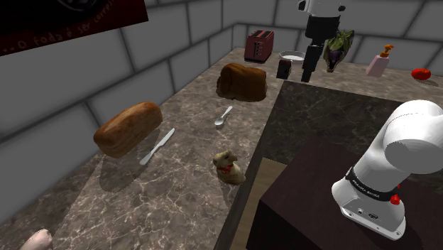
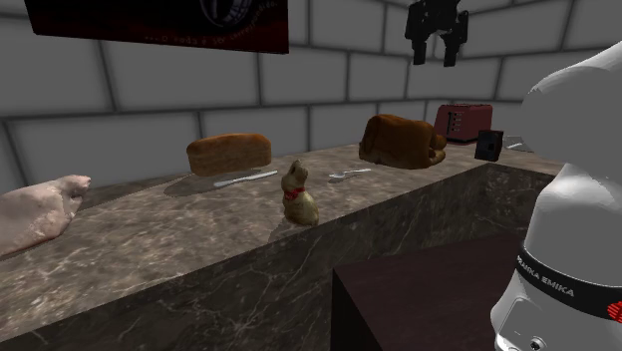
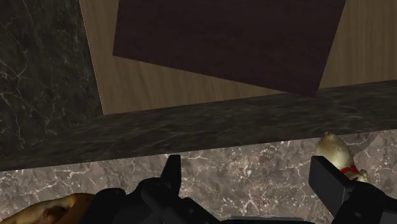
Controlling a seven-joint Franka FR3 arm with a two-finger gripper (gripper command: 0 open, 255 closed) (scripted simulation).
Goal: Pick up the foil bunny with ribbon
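Note:
The foil bunny [image 1: 228,167] is a pale gold figure with a red ribbon at its neck. It stands upright near the marble counter's [image 1: 181,195] front edge, also seen in the second exterior view as the bunny [image 2: 298,196]. My black gripper [image 2: 436,55] hangs high above the counter's front edge, between the bunny and the dark brown loaf, well away from the bunny, fingers pointing down and open. In the shoulder view the gripper [image 1: 311,67] shows in front of the toaster end. In the wrist view the bunny [image 3: 337,153] lies just beyond one finger [image 3: 327,175], with nothing between the fingers.
On the counter lie a bread loaf [image 1: 128,128], a knife [image 1: 157,145], a spoon [image 1: 223,116], a dark brown loaf [image 1: 241,82], a red toaster [image 1: 259,46], a small black box [image 1: 284,69] and a pink lump [image 2: 40,204]. The dark stand [image 1: 312,199] sits beside the counter's edge.

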